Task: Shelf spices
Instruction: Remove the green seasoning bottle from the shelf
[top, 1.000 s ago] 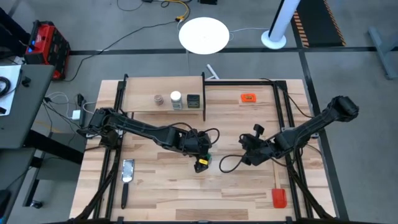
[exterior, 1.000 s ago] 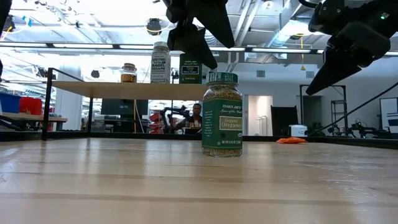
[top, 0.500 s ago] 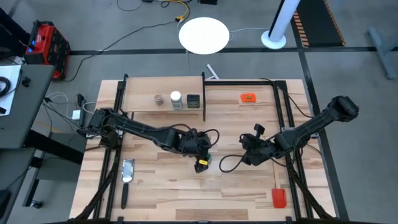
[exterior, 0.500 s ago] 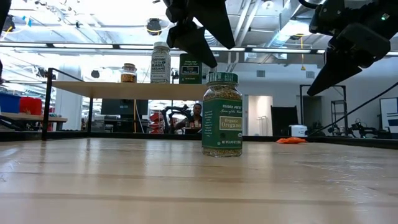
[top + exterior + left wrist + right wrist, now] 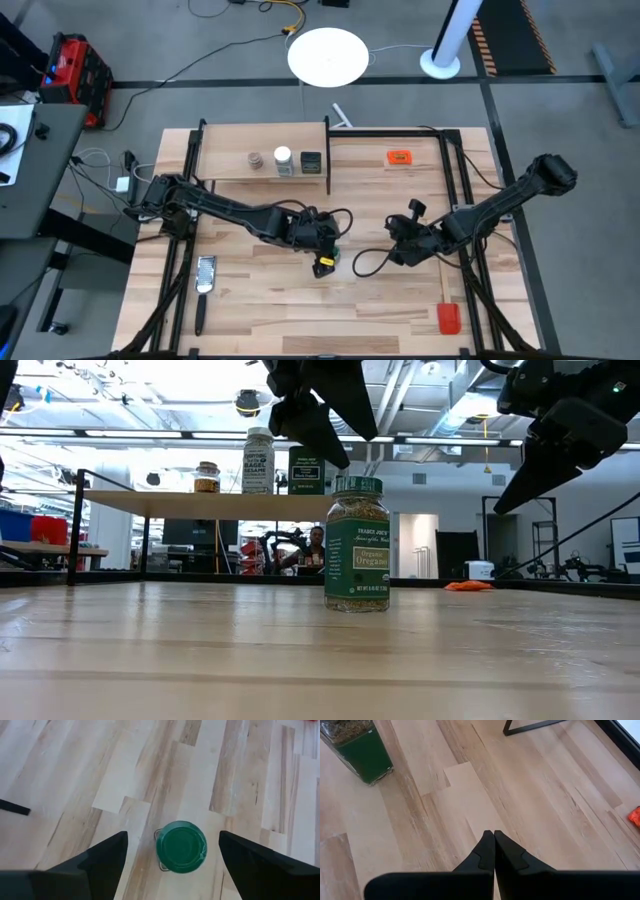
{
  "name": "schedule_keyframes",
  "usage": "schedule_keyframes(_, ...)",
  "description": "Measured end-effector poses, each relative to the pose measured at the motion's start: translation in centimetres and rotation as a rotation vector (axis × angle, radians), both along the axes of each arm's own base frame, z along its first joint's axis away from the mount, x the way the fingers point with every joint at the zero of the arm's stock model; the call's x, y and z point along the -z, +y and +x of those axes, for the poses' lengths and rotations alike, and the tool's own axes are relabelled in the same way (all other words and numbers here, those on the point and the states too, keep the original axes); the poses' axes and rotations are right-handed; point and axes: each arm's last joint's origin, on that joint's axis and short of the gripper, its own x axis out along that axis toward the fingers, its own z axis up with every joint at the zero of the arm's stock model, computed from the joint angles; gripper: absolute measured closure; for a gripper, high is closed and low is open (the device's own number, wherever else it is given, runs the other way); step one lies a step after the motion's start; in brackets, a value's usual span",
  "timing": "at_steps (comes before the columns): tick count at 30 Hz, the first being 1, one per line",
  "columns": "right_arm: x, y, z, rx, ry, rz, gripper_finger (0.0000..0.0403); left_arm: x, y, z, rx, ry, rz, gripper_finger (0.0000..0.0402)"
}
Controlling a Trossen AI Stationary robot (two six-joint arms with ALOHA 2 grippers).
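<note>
Green-lidded jar (image 5: 181, 846) stands upright beneath the left claw (image 5: 172, 851), fingers spread wide and empty (lined up to grab); right claw (image 5: 493, 851) waits shut.

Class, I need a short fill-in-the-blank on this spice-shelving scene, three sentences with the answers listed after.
1. The shelf already holds ____ spice containers.
2. The jar still standing on the table has a ____ lid.
3. The left gripper hangs above that jar with its fingers ____.

Answers: three; green; open
</note>
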Motion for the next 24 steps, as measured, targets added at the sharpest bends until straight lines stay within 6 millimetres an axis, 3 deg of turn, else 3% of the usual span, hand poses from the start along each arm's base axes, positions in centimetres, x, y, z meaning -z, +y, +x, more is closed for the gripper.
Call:
schedule_keyframes(9,0.0,0.0,0.0,0.002,-0.002,-0.002,0.0398,3.1,-0.4,1.5,0.038,0.054,-0.026,0.0098)
schedule_keyframes(24,0.0,0.0,0.0,0.003,-0.001,-0.001,0.0398,3.1,0.0,1.6,0.007,0.052,-0.012,0.0098)
